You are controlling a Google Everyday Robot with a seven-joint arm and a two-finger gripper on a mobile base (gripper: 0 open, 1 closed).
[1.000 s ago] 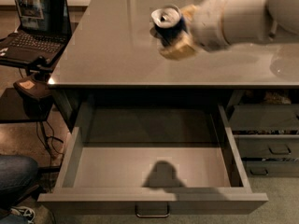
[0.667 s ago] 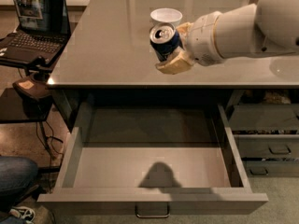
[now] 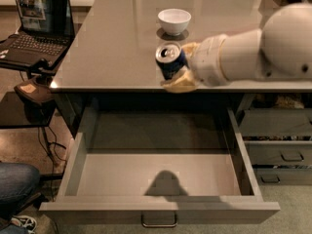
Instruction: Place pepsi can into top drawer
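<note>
The pepsi can [image 3: 169, 61], dark blue with a silver top, is held in the air over the front edge of the grey counter [image 3: 117, 38]. My gripper [image 3: 181, 66] comes in from the right on a white arm and is shut on the can, one yellowish finger [image 3: 181, 83] under it and one behind it. The top drawer [image 3: 161, 177] is pulled wide open below the counter and is empty. Its dark handle [image 3: 159, 222] shows at the front centre. The shadow of can and gripper lies on the drawer floor.
A white bowl [image 3: 174, 20] stands on the counter behind the can. Narrower grey drawers [image 3: 280, 152] are at the right. A laptop [image 3: 36, 21] sits on a side stand at the left. A person's jeans-clad leg [image 3: 14, 184] is at the lower left.
The arm has carried the can down and toward the counter's front edge, nearer the open drawer. The white bowl, hidden only at first, still shows behind it.
</note>
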